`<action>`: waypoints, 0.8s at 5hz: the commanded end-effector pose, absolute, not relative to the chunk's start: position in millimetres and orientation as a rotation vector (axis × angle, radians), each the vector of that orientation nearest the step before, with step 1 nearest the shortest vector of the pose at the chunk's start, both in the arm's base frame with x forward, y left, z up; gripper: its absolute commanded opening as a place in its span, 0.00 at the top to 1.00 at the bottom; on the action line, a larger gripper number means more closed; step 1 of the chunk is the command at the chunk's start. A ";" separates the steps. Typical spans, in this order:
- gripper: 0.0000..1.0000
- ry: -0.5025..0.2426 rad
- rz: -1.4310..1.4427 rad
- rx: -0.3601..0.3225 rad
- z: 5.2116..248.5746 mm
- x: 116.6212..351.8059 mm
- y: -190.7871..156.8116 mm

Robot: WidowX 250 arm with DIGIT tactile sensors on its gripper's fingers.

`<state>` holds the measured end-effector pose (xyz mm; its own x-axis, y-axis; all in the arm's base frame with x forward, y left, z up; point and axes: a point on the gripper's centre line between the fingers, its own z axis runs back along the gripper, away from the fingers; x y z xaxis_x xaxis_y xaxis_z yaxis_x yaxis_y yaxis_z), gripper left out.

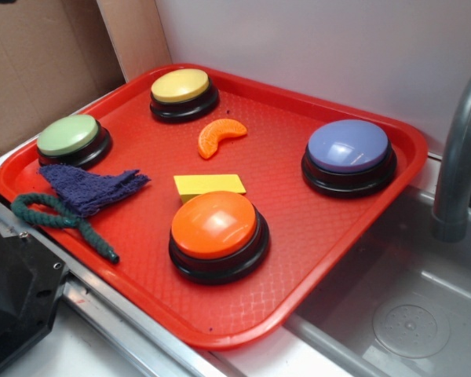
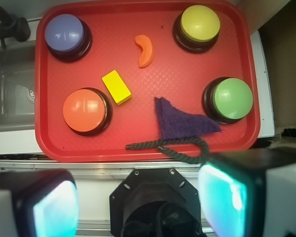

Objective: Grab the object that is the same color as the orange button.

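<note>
The object, a small glossy orange crescent (image 1: 220, 136) (image 2: 145, 50), lies on the red tray (image 1: 353, 220) (image 2: 138, 98) between the yellow and blue-purple buttons. The orange button (image 1: 217, 233) (image 2: 86, 111) stands near the tray's front edge, on a black base. My gripper (image 2: 138, 207) is open, high above the tray's near rim and over the robot's black base, far from the crescent, with nothing between its fingers (image 2: 222, 197). The exterior view does not show the gripper.
On the tray also stand a yellow button (image 1: 182, 93) (image 2: 199, 25), a green button (image 1: 71, 140) (image 2: 231, 98) and a blue-purple button (image 1: 348, 155) (image 2: 65, 34). A yellow block (image 1: 209, 185) (image 2: 116, 87), a purple cloth (image 1: 90, 187) (image 2: 182, 122) and a dark rope (image 1: 59, 218) (image 2: 180, 147) lie there. A sink (image 1: 408, 298) with a faucet (image 1: 459, 157) is alongside.
</note>
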<state>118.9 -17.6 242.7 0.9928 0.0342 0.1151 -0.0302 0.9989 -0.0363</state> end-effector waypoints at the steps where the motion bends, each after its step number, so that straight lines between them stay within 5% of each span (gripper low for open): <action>1: 0.00 -0.116 0.032 -0.035 242.7 118.9 -17.6; 3: 0.00 -0.239 -0.060 0.031 212.1 163.0 -12.7; 4: 0.00 -0.259 -0.094 -0.002 186.4 189.1 -7.8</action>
